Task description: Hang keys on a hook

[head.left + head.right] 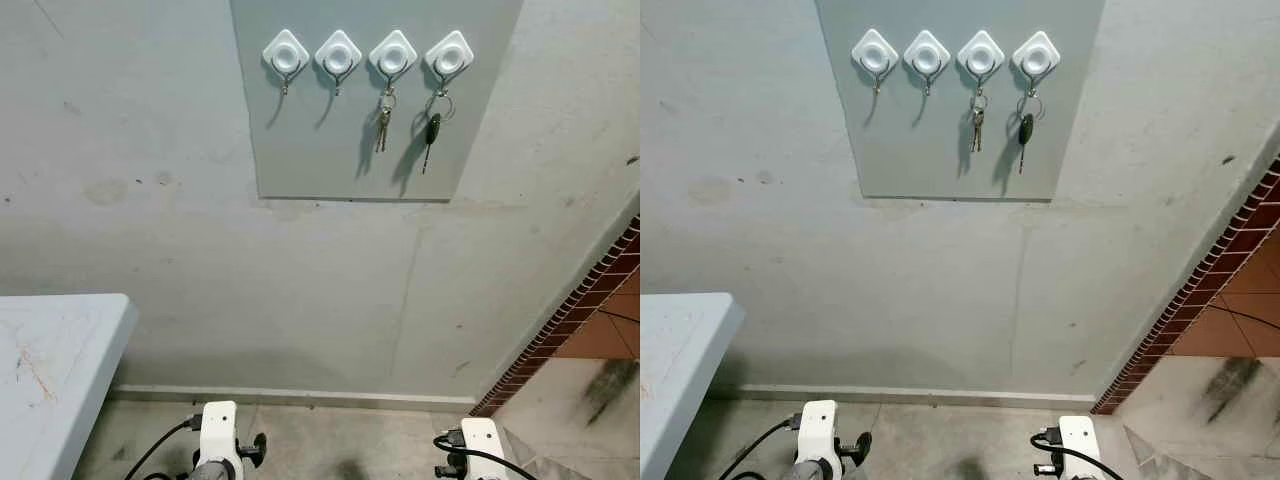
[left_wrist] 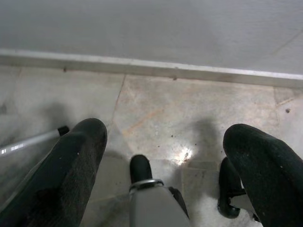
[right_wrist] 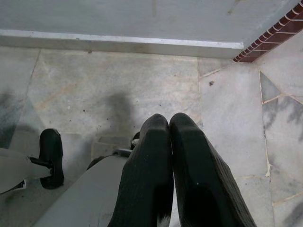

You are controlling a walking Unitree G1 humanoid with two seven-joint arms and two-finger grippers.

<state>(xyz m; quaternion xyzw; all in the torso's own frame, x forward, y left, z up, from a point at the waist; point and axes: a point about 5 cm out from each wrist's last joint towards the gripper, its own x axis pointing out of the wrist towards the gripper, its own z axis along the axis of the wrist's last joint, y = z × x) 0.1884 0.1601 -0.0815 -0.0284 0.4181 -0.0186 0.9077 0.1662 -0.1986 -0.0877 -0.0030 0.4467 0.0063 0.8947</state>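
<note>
Nearest us, both arms hang low over the stone floor (image 3: 118, 80). Looking along our left hand (image 2: 163, 151), its two fingers (image 2: 71, 165) stand wide apart with nothing between them, and the floor and the pale skirting strip (image 2: 151, 68) at the foot of the wall show beyond. Along our right hand (image 3: 169, 142) the two fingers are pressed together, empty; this view also catches the edge of red brick (image 3: 265, 38) that the left wrist view misses.

From the head, the corner of a pale counter (image 1: 60, 350) sits at our left, near the wall. Higher on the wall a grey board (image 1: 370, 110) carries four white hooks in a row. The two on the left are bare. A small bunch of keys (image 1: 383, 125) hangs from the third hook (image 1: 393, 55), long axis straight down, tips toward the floor. A black-headed key (image 1: 431, 135) hangs likewise from the fourth hook (image 1: 449, 55).
</note>
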